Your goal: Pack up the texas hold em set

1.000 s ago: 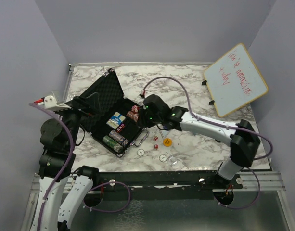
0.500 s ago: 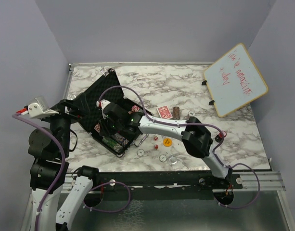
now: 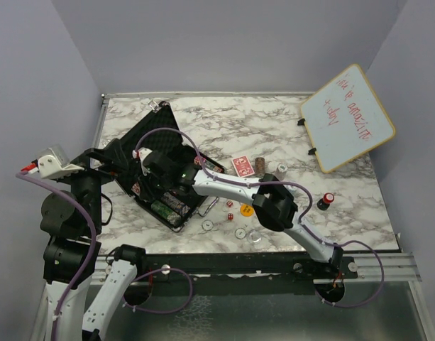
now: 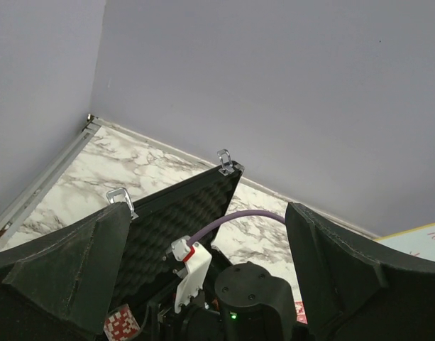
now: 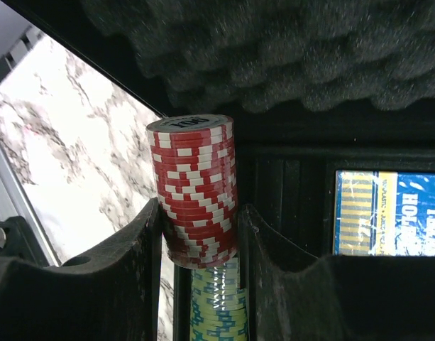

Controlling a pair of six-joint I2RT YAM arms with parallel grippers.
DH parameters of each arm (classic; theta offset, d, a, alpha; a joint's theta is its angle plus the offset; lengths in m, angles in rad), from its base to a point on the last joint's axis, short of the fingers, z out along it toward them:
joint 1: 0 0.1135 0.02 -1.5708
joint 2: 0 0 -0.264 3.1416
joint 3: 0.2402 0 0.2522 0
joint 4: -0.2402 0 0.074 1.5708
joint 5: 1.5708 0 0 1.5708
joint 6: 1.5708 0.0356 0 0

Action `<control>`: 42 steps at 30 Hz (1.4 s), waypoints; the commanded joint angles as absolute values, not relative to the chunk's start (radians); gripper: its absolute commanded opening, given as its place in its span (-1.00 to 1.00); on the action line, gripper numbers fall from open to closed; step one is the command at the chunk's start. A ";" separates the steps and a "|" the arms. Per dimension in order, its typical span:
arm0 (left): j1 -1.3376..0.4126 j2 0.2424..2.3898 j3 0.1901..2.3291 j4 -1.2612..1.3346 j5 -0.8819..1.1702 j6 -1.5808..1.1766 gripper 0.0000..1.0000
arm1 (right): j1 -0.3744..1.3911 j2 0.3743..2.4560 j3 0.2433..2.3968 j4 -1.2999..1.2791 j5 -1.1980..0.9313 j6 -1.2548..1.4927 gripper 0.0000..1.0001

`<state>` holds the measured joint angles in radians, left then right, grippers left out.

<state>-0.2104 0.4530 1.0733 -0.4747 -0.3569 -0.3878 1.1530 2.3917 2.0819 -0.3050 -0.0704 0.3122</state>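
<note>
My right pincer (image 5: 198, 231) is clamped on a red-and-white chip stack (image 5: 194, 188), one finger on each side of it. The top chip's edge reads "100". I hold the stack at the end of the open case (image 3: 152, 128), under the egg-crate foam (image 5: 288, 50) of the lid. I cannot tell whether it is seated in its slot yet.

Just below the stack in the case lies a row of green chips (image 5: 218, 305). Beside it lies a blue deck (image 5: 387, 213) with a yellow stripe. Its lettering is cut off at "TEXA" and "HOL". The overhead view shows more chip rows (image 3: 169, 208) in the tray's near end.

My left pincer (image 4: 206, 234) hangs over the left of the case with its fingers spread wide and nothing between them. Two silver latches (image 4: 225, 162) stand on the lid's rim.

Out on the marble table (image 3: 274, 121) lie a red deck (image 3: 241, 166), a brown stack (image 3: 260, 166), two red dice (image 3: 230, 205), an orange button (image 3: 246, 210) and two white buttons (image 3: 207, 225). The whiteboard (image 3: 348, 117) carries red handwriting that I cannot read.
</note>
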 commanded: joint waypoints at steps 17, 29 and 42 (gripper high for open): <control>-0.205 0.454 1.037 -0.489 -0.369 -0.394 0.98 | 1.161 2.515 2.341 -0.613 -0.126 0.310 -0.66; -0.205 0.444 1.027 -0.492 -0.365 -0.397 0.98 | 1.161 2.567 2.401 -0.694 -0.152 0.309 -0.67; -0.204 0.448 1.017 -0.494 -0.359 -0.406 0.98 | 1.161 2.534 2.383 -0.688 -0.130 0.300 -0.74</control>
<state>-0.2104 0.4503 1.0298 -0.4828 -0.3641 -0.3992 1.1530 2.5473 2.3711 -0.6518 -0.1242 0.3126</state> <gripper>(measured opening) 0.988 0.401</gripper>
